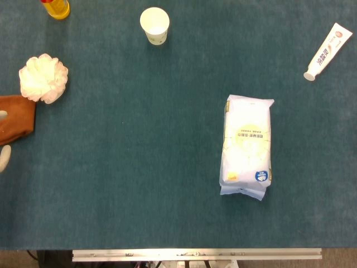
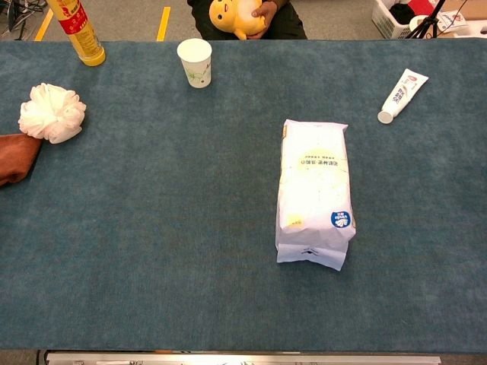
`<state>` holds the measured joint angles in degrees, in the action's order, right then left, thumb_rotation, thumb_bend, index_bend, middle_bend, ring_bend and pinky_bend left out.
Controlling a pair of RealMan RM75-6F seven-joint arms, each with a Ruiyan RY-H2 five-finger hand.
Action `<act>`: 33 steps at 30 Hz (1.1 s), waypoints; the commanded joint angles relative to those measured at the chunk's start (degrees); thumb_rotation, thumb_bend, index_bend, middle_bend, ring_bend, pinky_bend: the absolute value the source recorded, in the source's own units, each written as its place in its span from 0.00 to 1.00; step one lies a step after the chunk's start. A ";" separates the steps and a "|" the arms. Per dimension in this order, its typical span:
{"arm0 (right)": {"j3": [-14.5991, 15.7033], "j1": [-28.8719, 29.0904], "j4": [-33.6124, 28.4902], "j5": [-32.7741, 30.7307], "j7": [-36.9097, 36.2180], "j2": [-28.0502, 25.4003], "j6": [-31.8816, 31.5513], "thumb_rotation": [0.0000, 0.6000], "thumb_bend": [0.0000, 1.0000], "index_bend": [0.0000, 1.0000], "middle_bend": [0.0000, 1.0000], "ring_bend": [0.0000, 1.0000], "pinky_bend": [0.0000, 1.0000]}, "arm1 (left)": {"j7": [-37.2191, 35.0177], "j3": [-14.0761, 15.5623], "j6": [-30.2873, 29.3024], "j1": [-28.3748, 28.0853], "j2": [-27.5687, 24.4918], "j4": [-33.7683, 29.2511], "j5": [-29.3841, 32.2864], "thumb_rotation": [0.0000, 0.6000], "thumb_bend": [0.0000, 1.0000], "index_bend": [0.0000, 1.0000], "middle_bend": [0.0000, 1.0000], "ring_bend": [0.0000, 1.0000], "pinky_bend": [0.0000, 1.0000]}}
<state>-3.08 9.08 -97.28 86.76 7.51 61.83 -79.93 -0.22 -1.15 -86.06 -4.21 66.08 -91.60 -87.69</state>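
Only two white rounded tips of my left hand (image 1: 4, 158) show, at the far left edge of the head view. One lies on the brown cloth (image 1: 17, 118) and one just in front of it. How the fingers stand cannot be told. My right hand is in neither view. A white plastic pack with a yellow print (image 1: 246, 146) lies flat right of centre, far from both hands. The same pack (image 2: 313, 190) shows in the chest view.
A white bath puff (image 1: 43, 78) sits beside the brown cloth at the left. A paper cup (image 1: 154, 25) stands at the back, with a yellow bottle (image 2: 76, 30) at the back left. A toothpaste tube (image 1: 328, 51) lies at the back right.
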 commanded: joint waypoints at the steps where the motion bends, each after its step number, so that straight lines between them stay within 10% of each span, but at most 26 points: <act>1: 0.01 0.02 -0.08 -0.08 -0.09 -0.02 0.10 1.00 0.20 0.32 0.36 0.19 0.24 | 0.03 0.01 0.04 -0.02 0.04 -0.01 -0.01 1.00 0.35 0.25 0.25 0.19 0.25; 15: 2.04 2.89 -2.90 6.30 -8.55 -2.96 3.69 1.00 0.20 0.34 0.42 0.24 0.26 | 0.37 0.08 -0.34 -0.14 0.03 -0.95 -0.79 1.00 0.35 0.25 0.25 0.19 0.25; 24: 1.69 8.07 -3.36 11.61 -14.60 0.18 6.72 1.00 0.21 0.76 0.84 0.79 0.78 | 0.06 0.25 -1.23 0.66 -0.42 -0.98 -0.46 1.00 0.35 0.25 0.25 0.19 0.25; 33: 1.75 15.57 -4.62 11.71 -22.22 4.10 16.12 1.00 0.30 0.98 1.00 1.00 0.99 | -0.42 0.34 -1.55 0.90 -1.07 -1.05 -0.73 1.00 0.35 0.25 0.25 0.19 0.25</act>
<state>-1.08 22.96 -101.62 98.58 -13.84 64.47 -65.46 -0.63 -0.81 -87.60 -3.30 65.01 -92.65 -88.42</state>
